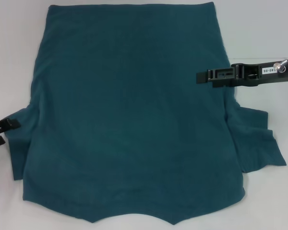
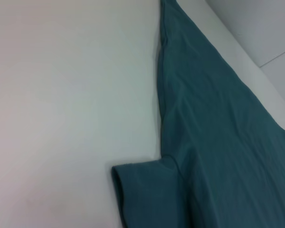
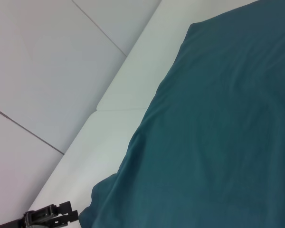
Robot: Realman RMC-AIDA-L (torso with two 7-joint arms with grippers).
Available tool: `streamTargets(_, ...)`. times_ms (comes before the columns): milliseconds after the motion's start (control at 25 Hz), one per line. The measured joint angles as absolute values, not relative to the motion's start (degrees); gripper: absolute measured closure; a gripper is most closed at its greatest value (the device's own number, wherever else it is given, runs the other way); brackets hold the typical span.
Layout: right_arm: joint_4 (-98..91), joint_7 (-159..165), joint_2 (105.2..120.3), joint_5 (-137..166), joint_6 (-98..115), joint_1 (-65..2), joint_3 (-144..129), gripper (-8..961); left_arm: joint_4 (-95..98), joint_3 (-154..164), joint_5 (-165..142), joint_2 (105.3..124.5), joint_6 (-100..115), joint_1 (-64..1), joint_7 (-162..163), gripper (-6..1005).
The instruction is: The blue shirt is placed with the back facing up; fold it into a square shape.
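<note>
The blue shirt [image 1: 129, 110] lies flat, back up, ready for folding. The right tool [image 1: 204, 76] hovers over its right edge, the left tool [image 1: 2, 132] by the left sleeve; the left one is open, but I cannot tell the right one's opening.

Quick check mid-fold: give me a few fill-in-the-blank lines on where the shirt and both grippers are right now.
1. The blue shirt lies spread on a ____ table.
2. The right gripper is over the shirt's ____ edge.
3. The left gripper sits beside the left ____.
4. No ____ shows on the upward side.

Missing words: white; right; sleeve; lettering
</note>
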State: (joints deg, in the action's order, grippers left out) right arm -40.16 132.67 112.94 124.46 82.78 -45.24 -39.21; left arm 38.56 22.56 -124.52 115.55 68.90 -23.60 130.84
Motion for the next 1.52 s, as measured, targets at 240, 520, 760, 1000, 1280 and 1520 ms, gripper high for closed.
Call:
streamTargets(240,-40.16,132.53,112.94,124.45,82.78,-45.15,-38.83,73,36.96,22.70,-124.57,115.39,68.12,-23.73,130.33,144)
streamTargets(520,-40.08,132.42,112.94,124.42,82.79,-45.17,-38.20,73,35.84,22.97,-124.68,115.54,67.87,-24.29,130.30,152)
streamTargets(760,-39.98,132.36,112.94,124.38,82.79,-45.17,-37.59,73,34.50,24.13,-124.72,115.30,67.51,-25.10,130.91,159)
streamTargets(1000,-39.98,132.33,112.94,124.36,82.87,-45.01,-36.76,73,35.74,23.76,-124.28,115.52,67.99,-24.98,131.91,166)
streamTargets(1280,-39.99,132.28,112.94,124.21,82.81,-44.89,-36.28,74,36.11,24.11,-124.74,115.49,67.65,-24.92,131.92,299)
streamTargets(1520,-39.99,132.27,112.83,122.92,82.83,-44.44,-36.26,74,36.11,24.22,-125.46,115.27,67.55,-24.80,131.71,665)
